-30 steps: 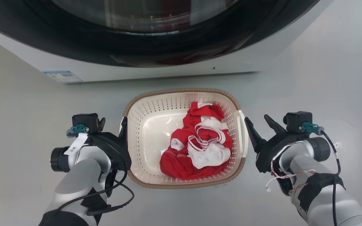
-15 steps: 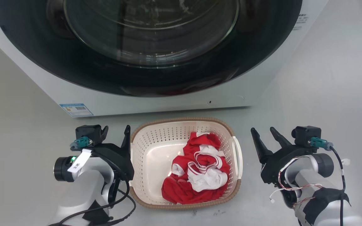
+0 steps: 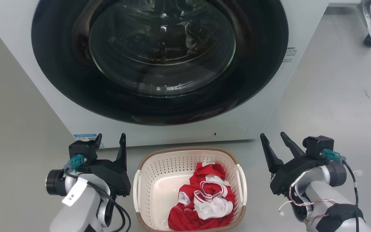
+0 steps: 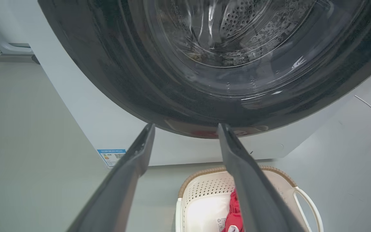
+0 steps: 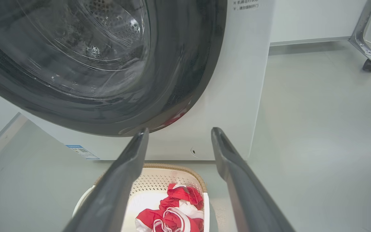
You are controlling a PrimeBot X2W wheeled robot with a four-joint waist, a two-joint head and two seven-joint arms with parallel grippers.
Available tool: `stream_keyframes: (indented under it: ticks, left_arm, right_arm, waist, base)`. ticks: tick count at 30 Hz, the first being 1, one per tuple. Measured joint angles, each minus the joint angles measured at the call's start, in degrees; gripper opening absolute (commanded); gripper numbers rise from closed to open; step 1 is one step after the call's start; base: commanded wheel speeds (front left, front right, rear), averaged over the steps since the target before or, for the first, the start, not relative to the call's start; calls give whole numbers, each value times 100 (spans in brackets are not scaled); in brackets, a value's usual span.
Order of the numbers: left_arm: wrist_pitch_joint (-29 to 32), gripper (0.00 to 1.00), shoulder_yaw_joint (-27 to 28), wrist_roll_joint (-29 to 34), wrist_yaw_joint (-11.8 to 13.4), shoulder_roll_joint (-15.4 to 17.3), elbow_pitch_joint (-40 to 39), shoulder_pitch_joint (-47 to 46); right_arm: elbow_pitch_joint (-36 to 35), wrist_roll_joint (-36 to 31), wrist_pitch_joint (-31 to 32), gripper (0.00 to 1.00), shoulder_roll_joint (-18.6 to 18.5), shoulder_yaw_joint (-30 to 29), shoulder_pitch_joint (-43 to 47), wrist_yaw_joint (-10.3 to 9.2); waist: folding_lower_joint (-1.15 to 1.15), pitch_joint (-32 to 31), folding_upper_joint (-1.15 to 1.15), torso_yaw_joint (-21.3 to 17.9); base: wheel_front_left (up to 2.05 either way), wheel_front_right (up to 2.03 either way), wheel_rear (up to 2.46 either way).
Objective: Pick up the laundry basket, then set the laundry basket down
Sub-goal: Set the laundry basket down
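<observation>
The laundry basket (image 3: 163, 167), cream perforated plastic with a brown woven rim, stands on the grey floor just in front of the washing machine, with red and white clothes (image 3: 204, 199) lying in it. To its left my left gripper (image 3: 110, 137) is open and holds nothing, apart from the white left handle (image 3: 136, 190). On the other side my right gripper (image 3: 271, 135) is open too, clear of the right handle (image 3: 242, 187). The left wrist view looks past the left gripper (image 4: 186, 126) down at the basket (image 4: 204, 190). Below the right gripper (image 5: 180, 130) the basket (image 5: 159, 180) shows again.
A white front-loading washing machine (image 3: 269, 106) with a big dark glass door (image 3: 159, 64) rises right behind the basket. A metal leg with a caster (image 3: 369, 40) stands at the far right. Grey floor stretches to both sides.
The head camera has lifted, so more of the washing machine shows and the basket sits lower in the picture. Both open grippers have drawn away from the basket's handles.
</observation>
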Motion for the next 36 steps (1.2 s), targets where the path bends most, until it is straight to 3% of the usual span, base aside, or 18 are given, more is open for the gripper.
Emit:
stream_keyframes:
  ticks: [20, 36]
  left_arm:
    - [-1, 100, 275, 772, 385, 419, -2670, 1835]
    - [-1, 100, 824, 1083, 441, 476, -3880, 3149]
  right_arm:
    - [-1924, -732, -1, 100, -405, -575, 1374, -671]
    - [-3189, -1103, -1, 100, -533, -1063, 2674, -948]
  waist:
    - [0, -777, 0, -21]
    - [0, -1111, 0, -114]
  base:
    - [0, 0, 0]
    - [0, 0, 0]
